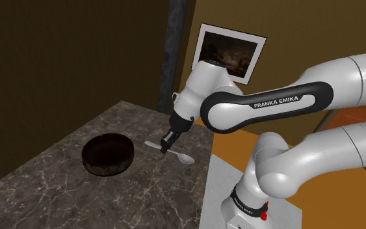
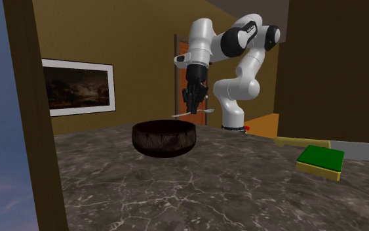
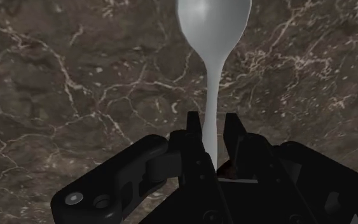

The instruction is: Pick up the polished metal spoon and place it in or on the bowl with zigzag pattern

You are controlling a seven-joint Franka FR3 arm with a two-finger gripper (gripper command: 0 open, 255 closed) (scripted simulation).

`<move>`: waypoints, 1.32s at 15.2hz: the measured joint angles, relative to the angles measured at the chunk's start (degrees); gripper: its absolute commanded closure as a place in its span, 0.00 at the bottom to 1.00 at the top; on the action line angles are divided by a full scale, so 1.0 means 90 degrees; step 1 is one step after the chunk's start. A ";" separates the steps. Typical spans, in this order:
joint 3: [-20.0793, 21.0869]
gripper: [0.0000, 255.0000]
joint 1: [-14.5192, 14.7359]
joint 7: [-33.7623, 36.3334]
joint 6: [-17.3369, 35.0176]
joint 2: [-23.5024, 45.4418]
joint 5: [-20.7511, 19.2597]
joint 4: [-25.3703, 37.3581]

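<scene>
The pale metal spoon [image 1: 183, 157] is clasped by its handle between the fingers of my gripper [image 1: 167, 147], which is shut on it. It hangs roughly level a little above the dark marble counter [image 1: 58, 188]. In the wrist view the spoon [image 3: 212, 38] runs straight out from the gripper [image 3: 213, 130], bowl end farthest away. The dark round bowl [image 1: 108, 154] stands on the counter toward the shoulder view's left of the gripper, apart from it. In the second exterior view the spoon [image 2: 202, 111] and gripper [image 2: 191, 109] sit behind and above the bowl [image 2: 164, 138].
A green block on a yellow base [image 2: 320, 161] lies on the counter at the second exterior view's right. The counter's edge [image 1: 207, 175] runs beside the robot's stand [image 1: 240, 208]. A framed picture [image 1: 229, 53] hangs on the wall behind the arm.
</scene>
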 measured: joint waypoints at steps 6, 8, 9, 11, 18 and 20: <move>-0.0060 1.00 -0.0059 0.0063 -0.0636 -0.0255 -0.0112 0.0384; -0.0063 1.00 -0.0071 0.0098 -0.0820 -0.0288 -0.0138 0.0537; -0.0071 1.00 -0.0077 0.0108 -0.0909 -0.0315 -0.0153 0.0601; -0.0116 1.00 -0.0105 0.0107 -0.1139 -0.0391 -0.0199 0.0753; 0.0189 1.00 -0.0139 0.0411 -0.1029 0.0652 -0.0196 0.1731; 0.0316 1.00 -0.0199 0.0502 -0.0823 0.1258 -0.0232 0.2140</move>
